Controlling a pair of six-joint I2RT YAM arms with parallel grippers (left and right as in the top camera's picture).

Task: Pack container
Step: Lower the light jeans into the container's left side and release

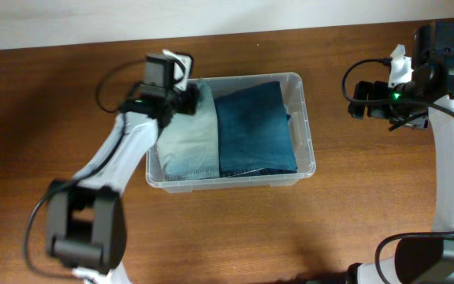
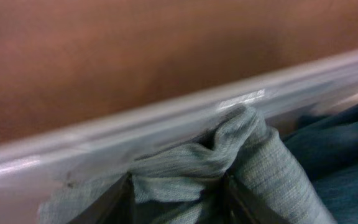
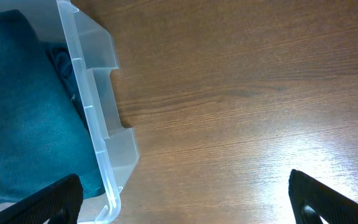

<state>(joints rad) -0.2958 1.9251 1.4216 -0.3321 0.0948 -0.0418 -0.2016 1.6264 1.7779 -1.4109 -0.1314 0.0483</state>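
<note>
Container: your clear plastic container (image 1: pixel 309 134) sits mid-tabletop (image 1: pixel 369 213). It is loaded with two folded garments side by side, pale denim (image 1: pixel 187 146) on the left and dark denim (image 1: pixel 254 130) on the right.
Handling: expect thin, springy walls and a slick surface. It is probably light even when loaded (the weight is all cloth), and a squeeze mid-wall would likely make it flex.
Where to hold: go for the rimmed edge at a short end, where the stepped handle moulding gives you a lip, rather than the smooth wall.
Left end effector (image 1: pixel 186 99): at the container's far left corner, just inside the rim, closed on a bunched fold of the pale denim.
Right end effector (image 3: pixel 185 205): spread wide and empty, hovering over bare tabletop just right of the container, touching nothing.
</note>
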